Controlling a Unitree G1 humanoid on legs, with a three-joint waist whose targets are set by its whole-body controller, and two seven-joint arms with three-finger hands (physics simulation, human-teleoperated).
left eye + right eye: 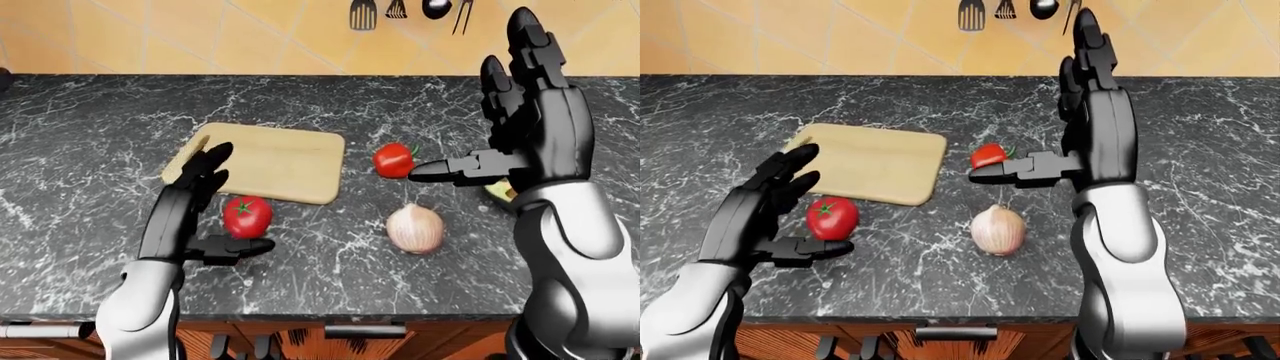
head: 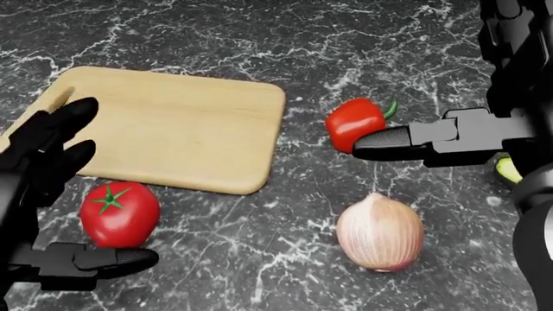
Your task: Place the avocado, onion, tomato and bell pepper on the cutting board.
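Left-eye view: the cutting board [image 1: 268, 160] lies bare on the black marble counter [image 1: 90, 135]. The tomato [image 1: 246, 215] rests on the counter just beside the board's lower edge, not on it. The left hand [image 1: 205, 210] stands spread wide about the tomato: two fingers extend above it at the left and the thumb [image 1: 238, 248] lies below it; none closes on it, and contact cannot be told. The bell pepper [image 1: 393, 159] sits on the counter to the right of the board. The right hand [image 1: 520, 112] is raised, fingers pointing up and spread, holding nothing; its thumb tip [image 2: 380, 143] overlaps the pepper's lower right side in the head view. The onion [image 2: 380, 231] rests on the counter below the pepper, apart from it. The avocado [image 1: 497, 191] shows only partly, behind the right forearm. Utensils [image 1: 405, 10] hang on the tiled wall.
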